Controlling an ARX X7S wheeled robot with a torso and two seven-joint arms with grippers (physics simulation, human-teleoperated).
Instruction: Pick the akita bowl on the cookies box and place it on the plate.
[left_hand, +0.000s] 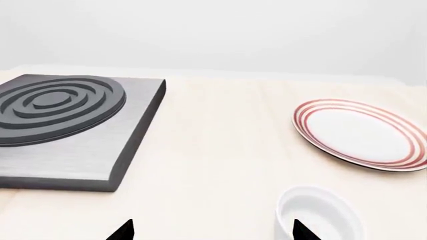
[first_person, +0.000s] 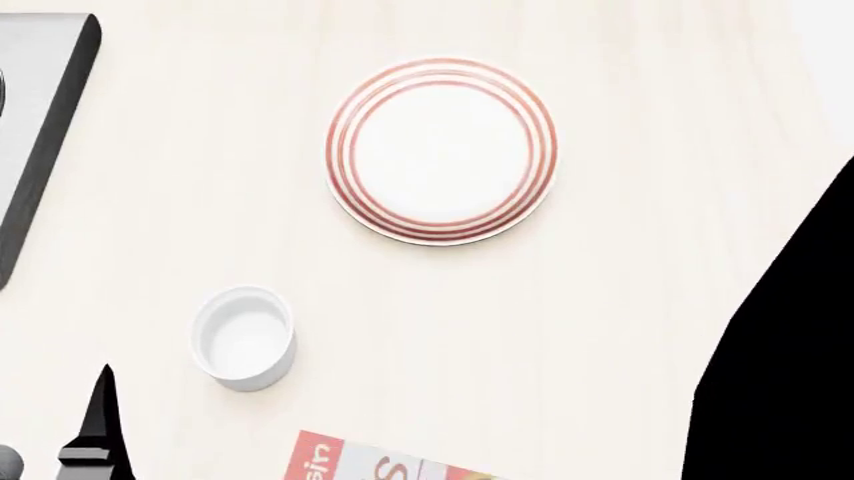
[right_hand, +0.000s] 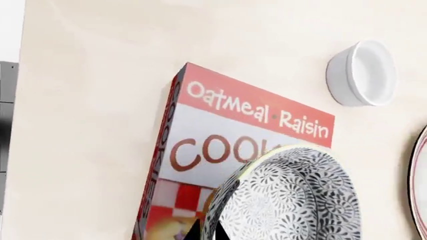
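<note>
Right wrist view shows me the akita bowl (right_hand: 293, 200) close under the camera, in front of the cookies box (right_hand: 220, 145); whether it rests on the box or is already lifted, I cannot tell. One dark tip touches its wall, but the right pincer's state is not clear to me. I judge the bowl stiff, glazed, slippery and breakable, so I would take it by the rim. The plate (first_person: 442, 150) waits empty. The left gripper (left_hand: 213, 231) hangs spread, holding nothing.
</note>
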